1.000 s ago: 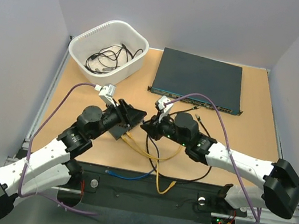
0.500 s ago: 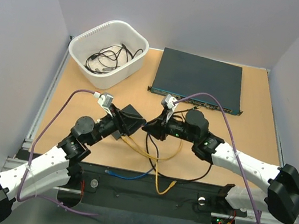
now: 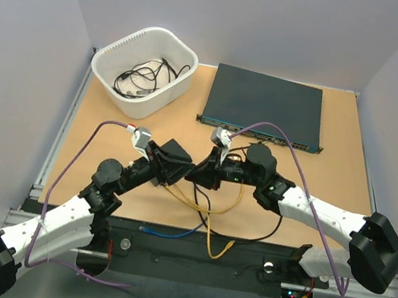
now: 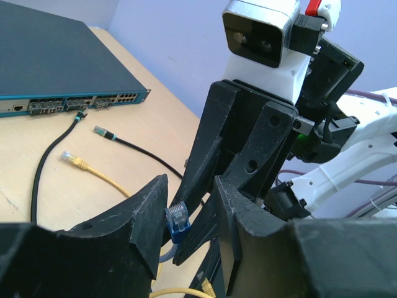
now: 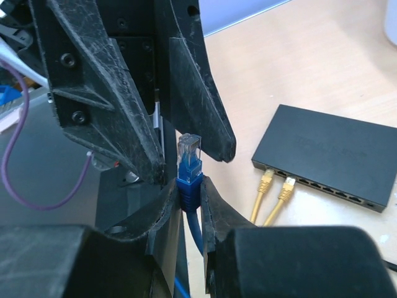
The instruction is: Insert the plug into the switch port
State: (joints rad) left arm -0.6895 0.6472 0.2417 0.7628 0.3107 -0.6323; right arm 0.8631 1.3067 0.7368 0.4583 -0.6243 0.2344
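Blue cable (image 5: pixel 191 216) cut off behind right fingers (image 5: pixel 217 208)

Operator: What occupies the rear of the tan wooden tabletop (image 3: pixel 336 158)?

Technician: Left rear: a white oval plastic tub (image 3: pixel 166 93) containing a tangle of thin black cables (image 3: pixel 141 77). Centre rear: a large flat dark teal rack unit (image 3: pixel 265 103), its port row facing the near edge.

Operator: And loose cabling?

Technician: Yellow patch cables (image 3: pixel 201 205) loop mid-table. In front of the unit lie a yellow-plugged cable end (image 4: pixel 73 159) and a black cable with a teal-tipped connector (image 4: pixel 105 133), apart from each other.
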